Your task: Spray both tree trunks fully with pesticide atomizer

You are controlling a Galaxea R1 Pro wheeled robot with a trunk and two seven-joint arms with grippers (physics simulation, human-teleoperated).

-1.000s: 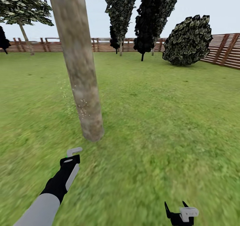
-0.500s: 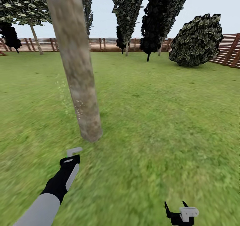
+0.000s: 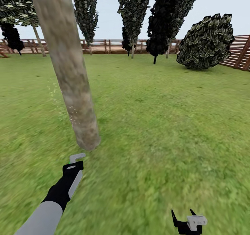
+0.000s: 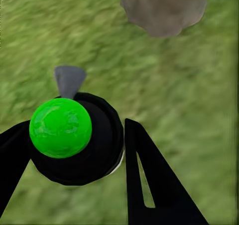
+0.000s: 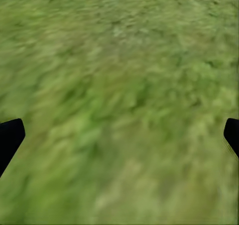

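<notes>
While the robot stands on the grass [image 3: 166, 131], its left arm [image 3: 52, 200] reaches forward and low toward the foot of a thick pale trunk [image 3: 71, 82] that leans across the head view. The left gripper [image 4: 74, 150] is clamped on the spray bottle [image 4: 77, 140]: from the wrist camera, the two black fingers [image 4: 149, 180] press on either side of its round dark body, which shows a bright green top and a small grey nozzle pointing toward the base of the trunk [image 4: 164, 8]. From the head, the bottle's pale grey trigger head [image 3: 77, 157] sticks up just above the black gripper [image 3: 72, 168], near the base of the trunk but not touching it. A sprinkle of tiny pale specks sits on the lower bark and floats in the air just to its left.

Over at the lower right of the head view, the right gripper [image 3: 183, 217] hangs over bare lawn, its dark fingers spread with nothing between them; the right wrist camera shows only the two fingertips [image 5: 10, 137] far apart at the edges, above blurred grass [image 5: 119, 105].

Farther off, tall dark trees [image 3: 133, 16] and a rounded bush [image 3: 206, 40] stand before a red-brown slatted fence [image 3: 111, 47] under a pale sky.
</notes>
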